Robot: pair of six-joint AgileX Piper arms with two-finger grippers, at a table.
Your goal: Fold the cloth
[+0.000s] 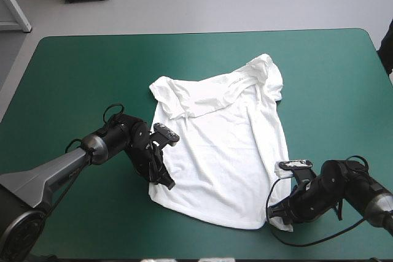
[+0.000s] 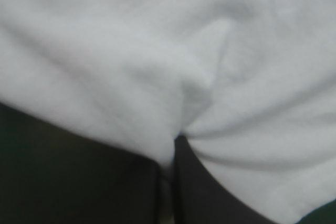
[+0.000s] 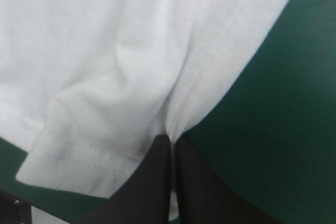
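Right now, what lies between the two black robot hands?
The white short-sleeved T-shirt: its near hem runs from the left hand to the right hand, each shut on a corner. The high view shows it.

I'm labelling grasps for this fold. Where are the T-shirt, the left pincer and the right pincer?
T-shirt (image 1: 221,151): high view, middle of its spread body.
left pincer (image 2: 175,142): left wrist view, fingertips meeting on the fabric.
right pincer (image 3: 172,140): right wrist view, fingertips meeting on the fabric.

A teal-green cover (image 1: 80,72) lies across the table (image 1: 202,31).
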